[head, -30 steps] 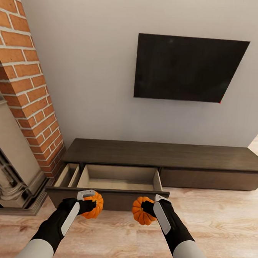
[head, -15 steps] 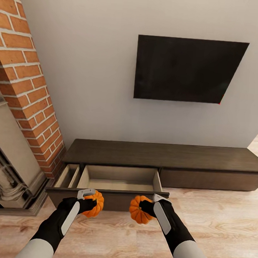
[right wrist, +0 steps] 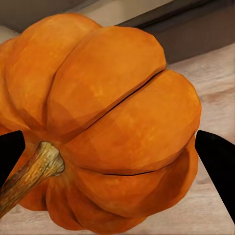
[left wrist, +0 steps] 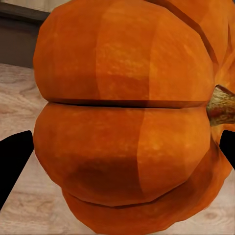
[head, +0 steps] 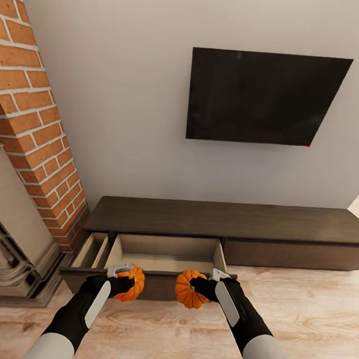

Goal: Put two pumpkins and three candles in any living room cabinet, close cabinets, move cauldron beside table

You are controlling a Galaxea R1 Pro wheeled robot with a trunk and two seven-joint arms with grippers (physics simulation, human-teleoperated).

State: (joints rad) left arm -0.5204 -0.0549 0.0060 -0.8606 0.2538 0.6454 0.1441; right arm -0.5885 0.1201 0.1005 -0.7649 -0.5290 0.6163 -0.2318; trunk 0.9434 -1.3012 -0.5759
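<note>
A red brick chimney column (head: 35, 132) rises at the left beside the long, low dark-brown wood cabinet (head: 230, 220), whose wide pale-beige drawer (head: 166, 251) stands pulled out. Just before the drawer front, the left gripper (head: 125, 283) has its jaws clamped on one round ribbed orange pumpkin (head: 131, 284). Near it, the right gripper (head: 200, 286) grips the second orange pumpkin (head: 188, 289) above the pale wooden floor (head: 299, 305).

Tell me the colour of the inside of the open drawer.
Pale beige: the open drawer's inside, set in the long dark-brown wood cabinet, shows best in the head view.

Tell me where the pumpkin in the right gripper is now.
In the head view, the right gripper holds its pumpkin low at centre, before the cabinet's open drawer, across from the left gripper's pumpkin.
</note>
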